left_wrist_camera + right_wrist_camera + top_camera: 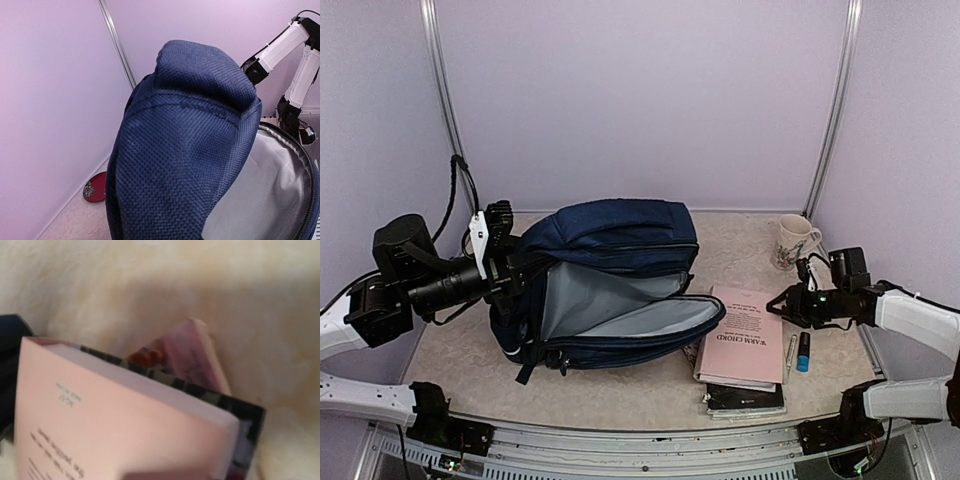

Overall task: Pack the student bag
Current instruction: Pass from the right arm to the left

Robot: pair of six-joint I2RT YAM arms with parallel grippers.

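- On its side, left of centre on the table [620, 395]: the bag [610, 235], mouth gaping toward the right, grey lining showing.
- At its left end: the left gripper [512, 262], pinched together on a fold of the navy cloth, to judge by the bunched fabric filling that wrist's view; top flap propped up.
- At the right edge of the pink book [740, 335]: the right gripper [788, 305], low and close. Fingers outside its own camera's view, but still apart and closing.
- Under the pink book: a dark book [745, 398]. Just right of both: a pen [790, 352] and a blue marker [803, 352]. At the far right: a mug [793, 240].
- Risk of pinching both books at once, or only a cover, with the stacked edges lying so close together.
- Risk of a slip in mid-carry: a thick book gripped by one edge, likely to sag or swing open.
- Risk of sweeping pen and marker off to the right with a careless approach.
- Risk of the mouth collapsing if the cloth slides out of the left grip, then jamming the book against the rim rather than inside.
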